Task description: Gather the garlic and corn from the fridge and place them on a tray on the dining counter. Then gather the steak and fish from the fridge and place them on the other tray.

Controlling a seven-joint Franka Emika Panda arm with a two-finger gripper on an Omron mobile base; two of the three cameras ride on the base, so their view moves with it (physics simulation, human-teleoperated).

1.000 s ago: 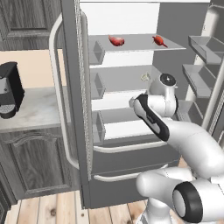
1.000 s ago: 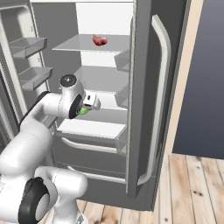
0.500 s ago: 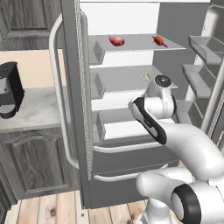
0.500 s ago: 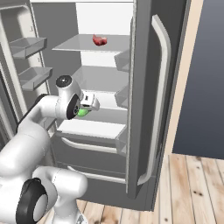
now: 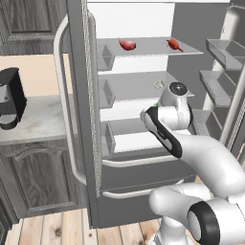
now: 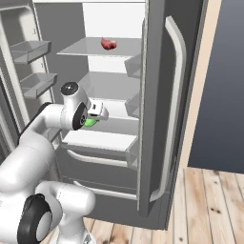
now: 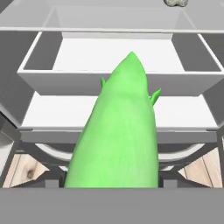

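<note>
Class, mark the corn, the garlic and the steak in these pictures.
corn (image 7: 118, 131): hand view, middle of the green husk.
garlic (image 5: 159, 84): left base view, centre of the bulb.
steak (image 6: 108, 44): right base view, centre of the red piece.

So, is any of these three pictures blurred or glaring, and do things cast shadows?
Left base view: sharp, flat even light, no glare; the steak casts hardly any shadow. Right base view: equally sharp, the fridge door evenly grey. Hand view: the corn is very close, a smooth green with soft shading, and the garlic is cut by the top edge.
</note>
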